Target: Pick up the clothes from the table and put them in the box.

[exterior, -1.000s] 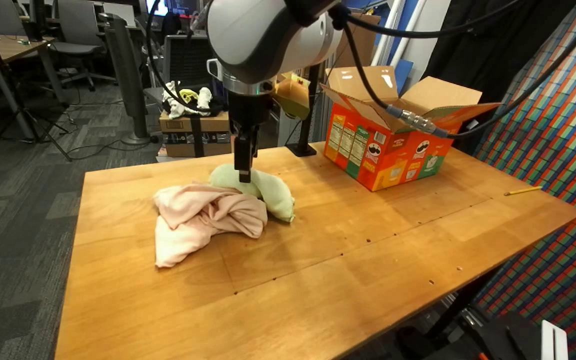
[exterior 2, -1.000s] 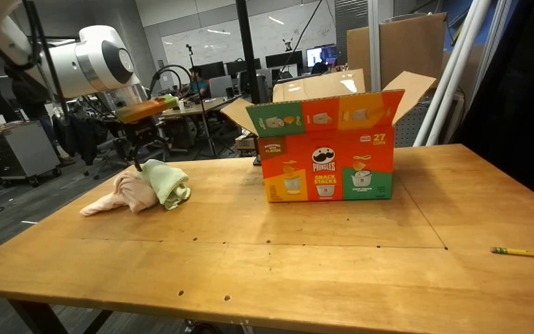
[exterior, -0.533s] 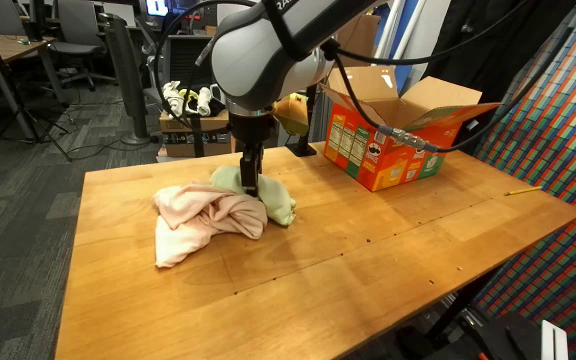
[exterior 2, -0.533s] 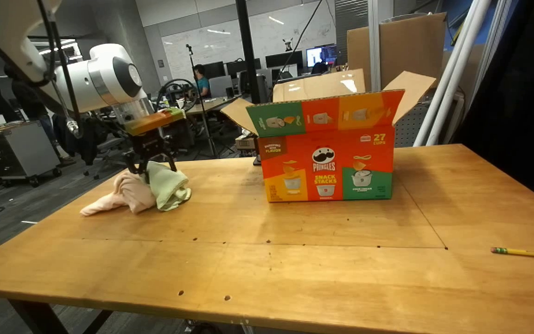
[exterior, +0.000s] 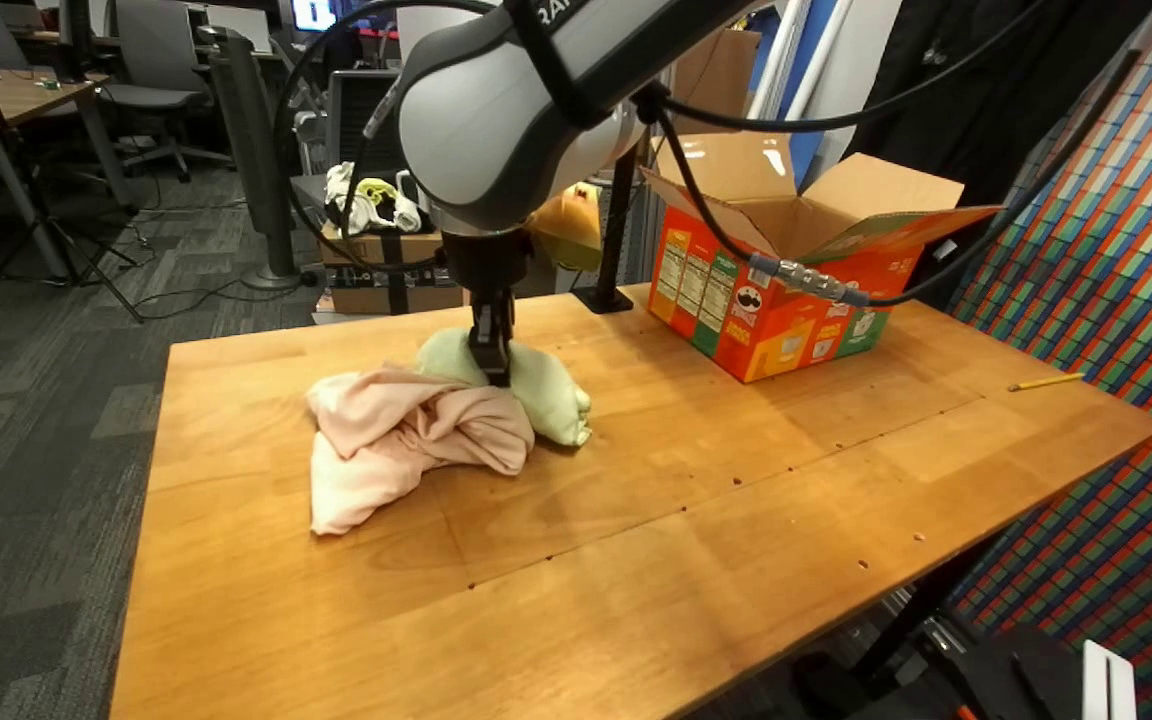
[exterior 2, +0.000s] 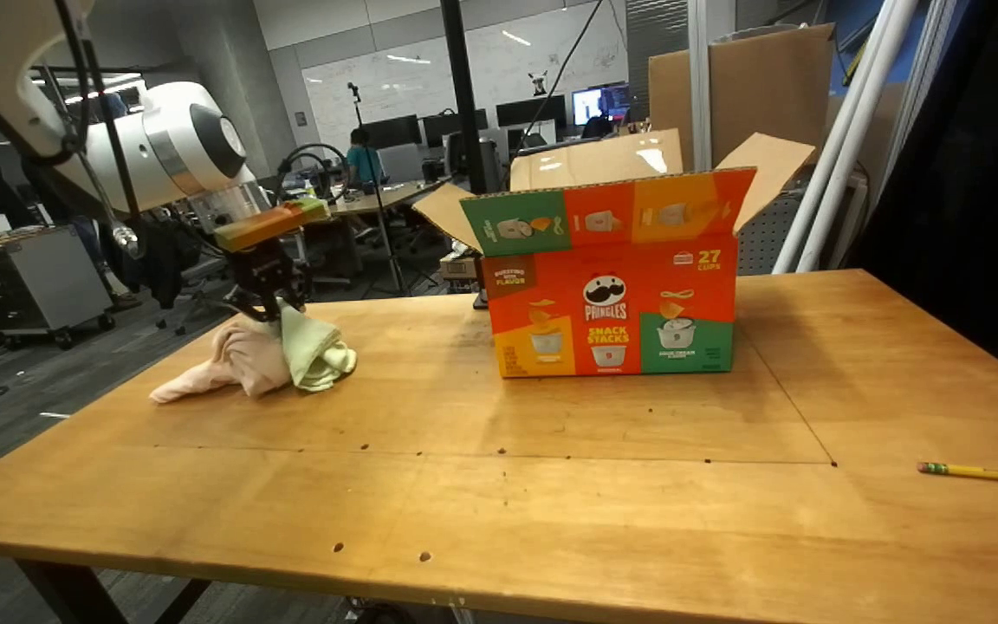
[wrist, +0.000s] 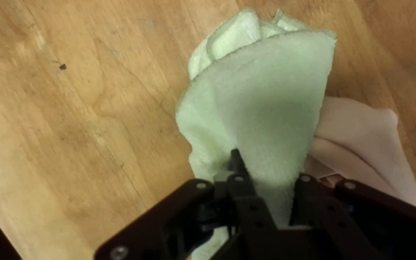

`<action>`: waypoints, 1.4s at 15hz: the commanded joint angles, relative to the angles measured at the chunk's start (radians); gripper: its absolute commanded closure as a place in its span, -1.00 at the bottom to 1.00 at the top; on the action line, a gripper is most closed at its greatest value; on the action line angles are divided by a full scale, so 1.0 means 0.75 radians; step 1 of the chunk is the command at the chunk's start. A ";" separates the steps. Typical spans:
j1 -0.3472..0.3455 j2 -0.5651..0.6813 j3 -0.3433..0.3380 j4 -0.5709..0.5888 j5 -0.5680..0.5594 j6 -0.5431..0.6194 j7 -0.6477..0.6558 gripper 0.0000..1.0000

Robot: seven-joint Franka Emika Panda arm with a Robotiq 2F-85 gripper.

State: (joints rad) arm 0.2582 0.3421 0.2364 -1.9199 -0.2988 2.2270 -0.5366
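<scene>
Exterior views: the box stands open, its bottom hidden; the gripper points downward, fingers pinching the green cloth.

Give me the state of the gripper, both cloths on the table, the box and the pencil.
Gripper: closed on the green cloth
Green cloth: pinched, lower part on the table
Pink cloth: crumpled on the table
Box: upright, open at top, flaps spread
Pencil: lying flat on the table
</scene>
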 commanded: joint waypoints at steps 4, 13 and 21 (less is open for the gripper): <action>0.020 -0.159 0.002 0.064 -0.049 -0.110 0.143 0.96; 0.039 -0.361 0.005 0.306 -0.195 -0.207 0.382 0.96; -0.046 -0.421 -0.062 0.404 -0.227 -0.250 0.480 0.96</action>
State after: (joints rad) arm 0.2527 0.0380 0.2089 -1.6471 -0.4537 2.0625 -0.2096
